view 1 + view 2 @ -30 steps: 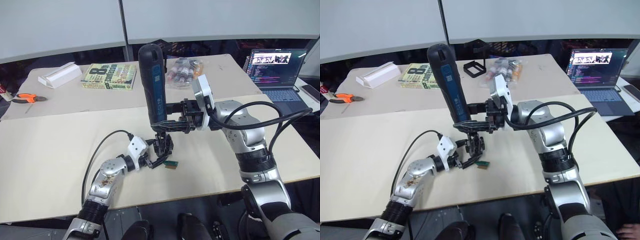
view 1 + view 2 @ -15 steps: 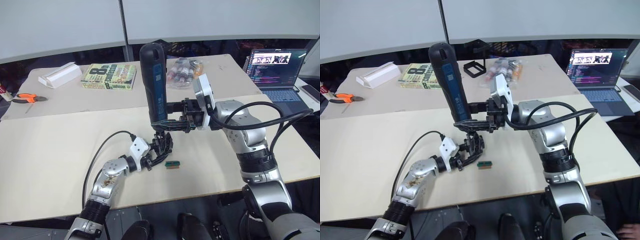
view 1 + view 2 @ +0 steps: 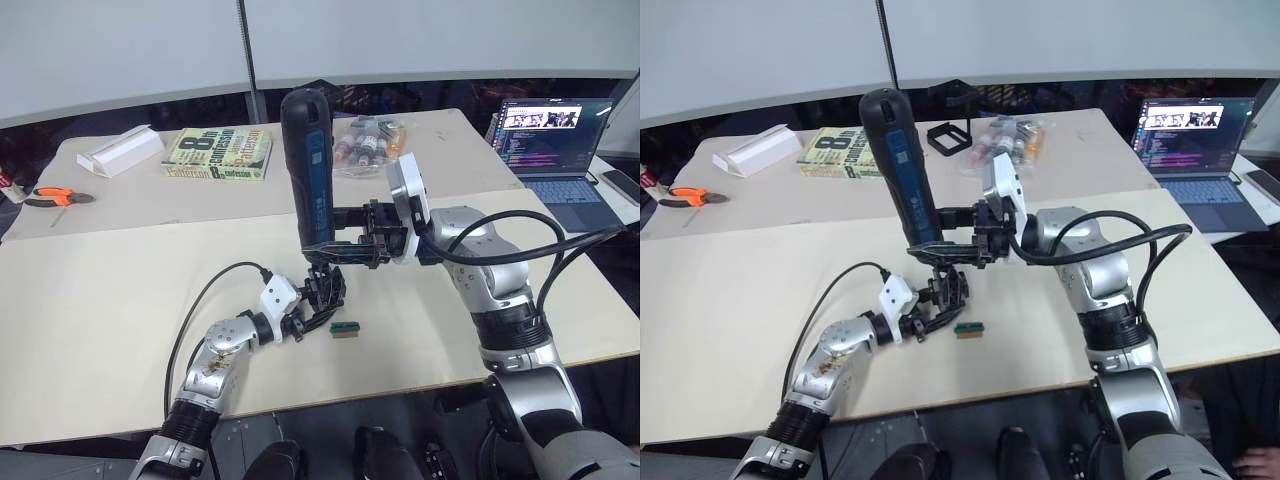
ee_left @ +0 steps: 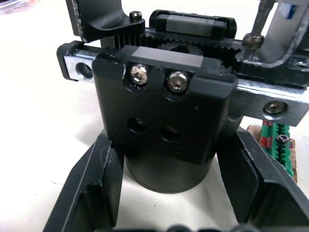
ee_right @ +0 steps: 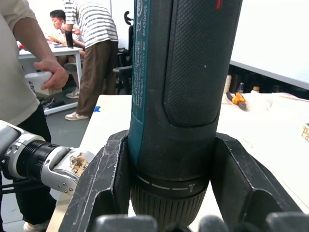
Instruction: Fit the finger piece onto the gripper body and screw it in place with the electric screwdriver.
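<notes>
My right gripper [image 3: 956, 238] grips the upright electric screwdriver [image 3: 899, 165] over the gripper body [image 3: 948, 290], which my left gripper [image 3: 930, 310] holds.

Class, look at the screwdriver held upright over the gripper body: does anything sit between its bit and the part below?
A screw does. The electric screwdriver, clamped in the right gripper, stands directly above the gripper body held by the left gripper.
</notes>
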`<state>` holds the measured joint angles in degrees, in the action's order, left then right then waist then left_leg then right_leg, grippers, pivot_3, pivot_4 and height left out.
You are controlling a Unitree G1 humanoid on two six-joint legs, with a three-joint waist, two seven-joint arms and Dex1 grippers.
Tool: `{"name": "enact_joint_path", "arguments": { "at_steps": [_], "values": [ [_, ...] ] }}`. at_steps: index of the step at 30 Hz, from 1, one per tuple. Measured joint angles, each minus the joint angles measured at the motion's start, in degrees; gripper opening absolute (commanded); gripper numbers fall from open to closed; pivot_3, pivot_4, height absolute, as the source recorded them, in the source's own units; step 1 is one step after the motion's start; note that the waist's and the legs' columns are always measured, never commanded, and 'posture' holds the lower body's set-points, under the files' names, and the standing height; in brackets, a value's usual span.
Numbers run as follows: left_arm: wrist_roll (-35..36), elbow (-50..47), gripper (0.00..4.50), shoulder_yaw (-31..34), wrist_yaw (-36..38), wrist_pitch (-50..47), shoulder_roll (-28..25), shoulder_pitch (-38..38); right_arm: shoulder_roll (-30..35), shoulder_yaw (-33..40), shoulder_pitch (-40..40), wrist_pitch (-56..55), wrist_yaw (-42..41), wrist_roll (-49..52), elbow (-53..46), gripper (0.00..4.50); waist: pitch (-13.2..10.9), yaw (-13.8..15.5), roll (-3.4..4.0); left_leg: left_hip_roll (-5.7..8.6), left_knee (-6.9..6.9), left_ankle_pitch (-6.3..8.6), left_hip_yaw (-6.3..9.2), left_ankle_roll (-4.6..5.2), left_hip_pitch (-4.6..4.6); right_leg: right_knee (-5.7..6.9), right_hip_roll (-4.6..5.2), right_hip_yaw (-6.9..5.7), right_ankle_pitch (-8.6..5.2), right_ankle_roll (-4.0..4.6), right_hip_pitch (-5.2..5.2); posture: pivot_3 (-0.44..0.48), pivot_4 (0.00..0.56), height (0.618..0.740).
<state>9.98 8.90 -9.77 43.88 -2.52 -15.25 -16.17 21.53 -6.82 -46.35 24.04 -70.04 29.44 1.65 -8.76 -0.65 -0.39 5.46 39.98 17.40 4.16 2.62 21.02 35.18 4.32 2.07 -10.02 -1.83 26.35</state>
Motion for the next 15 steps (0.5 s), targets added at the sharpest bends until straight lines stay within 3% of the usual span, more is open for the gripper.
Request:
{"name": "enact_joint_path", "arguments": {
  "at_steps": [15],
  "values": [
    [-0.02,0.27,2.29,0.02,0.01,-0.35,-0.22,0.04,-0.04,-1.78,0.53,-1.31,1.22,-0.63,-0.09,1.93,0.29,-0.04,0.00,0.00,-0.05,0.00,0.00,0.00,-0.21,0.00,0.00,0.02,0.00,0.00,-0.14,0.000,0.150,0.740]
  ]
}}
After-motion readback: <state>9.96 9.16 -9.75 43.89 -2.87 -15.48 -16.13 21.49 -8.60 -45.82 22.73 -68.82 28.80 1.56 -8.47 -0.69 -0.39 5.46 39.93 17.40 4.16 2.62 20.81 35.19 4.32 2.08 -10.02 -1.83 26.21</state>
